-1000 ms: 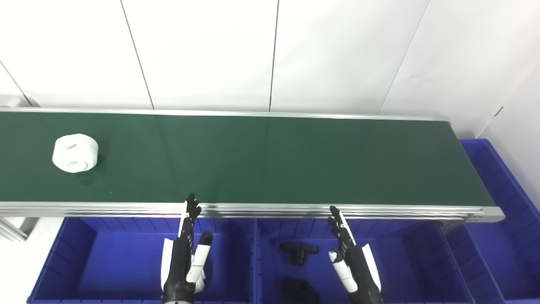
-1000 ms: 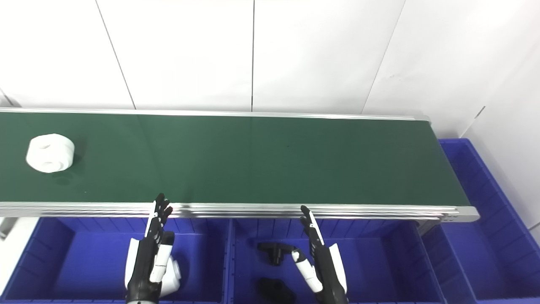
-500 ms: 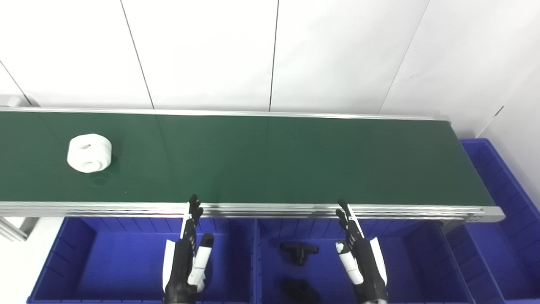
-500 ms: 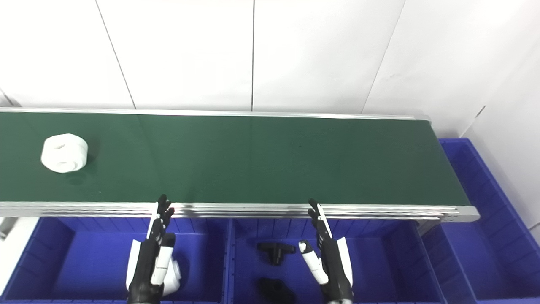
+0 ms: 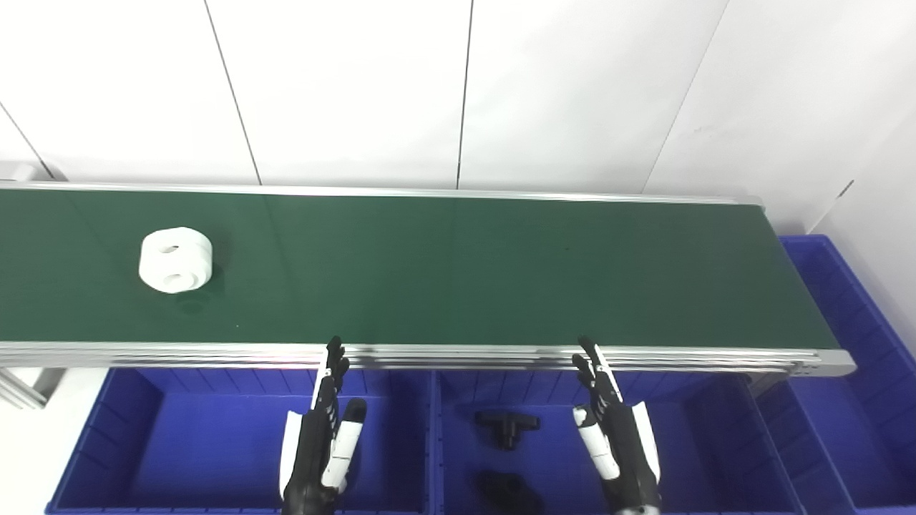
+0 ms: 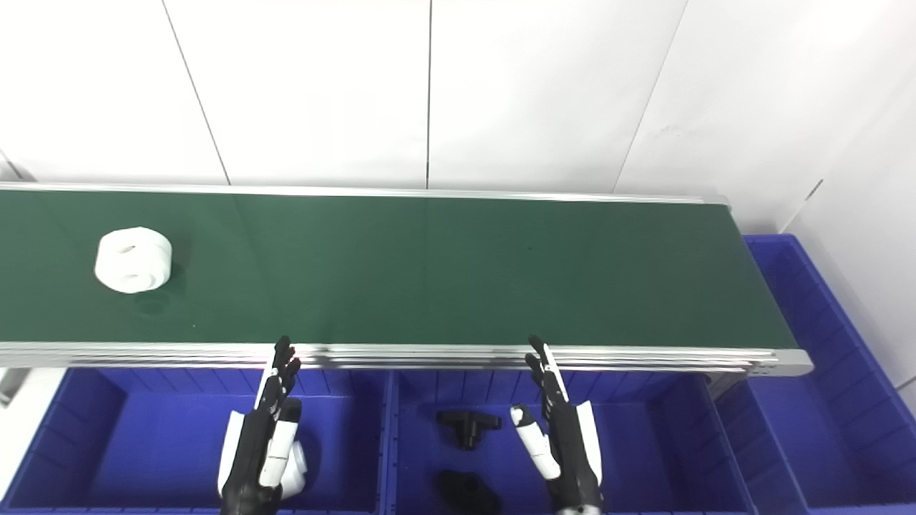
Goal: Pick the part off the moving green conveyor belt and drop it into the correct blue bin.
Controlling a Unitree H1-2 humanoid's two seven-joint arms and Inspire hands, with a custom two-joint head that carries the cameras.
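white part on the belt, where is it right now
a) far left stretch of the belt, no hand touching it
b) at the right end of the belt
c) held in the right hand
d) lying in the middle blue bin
a: the white part lies on the left stretch of the green belt, while the left hand and right hand hang open over the blue bins, apart from it.

I see bright, even overhead light in both views; the wall [image 5: 572, 93] is nearly washed out. The part [image 5: 175, 260] casts a faint shadow toward me. Focus is sharp.
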